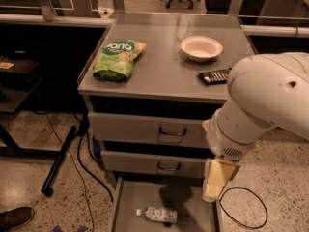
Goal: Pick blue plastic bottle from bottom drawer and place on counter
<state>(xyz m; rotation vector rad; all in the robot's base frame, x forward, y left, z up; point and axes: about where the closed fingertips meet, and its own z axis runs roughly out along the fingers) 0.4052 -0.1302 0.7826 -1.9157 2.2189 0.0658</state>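
The blue plastic bottle (pixel 157 214) lies on its side on the floor of the open bottom drawer (pixel 189 203), white cap pointing left. My gripper (pixel 214 181) hangs from the big white arm at the right. It sits over the drawer's right side, above and to the right of the bottle, apart from it. The counter (pixel 164 69) is the grey top of the cabinet, above two closed drawers.
On the counter lie a green snack bag (pixel 117 59), a white bowl (pixel 201 48) and a dark bar-shaped object (pixel 215 76). A black cable loop (pixel 244 209) lies on the floor right of the drawer. A black stand leg (pixel 60 161) and a shoe (pixel 14 218) are at left.
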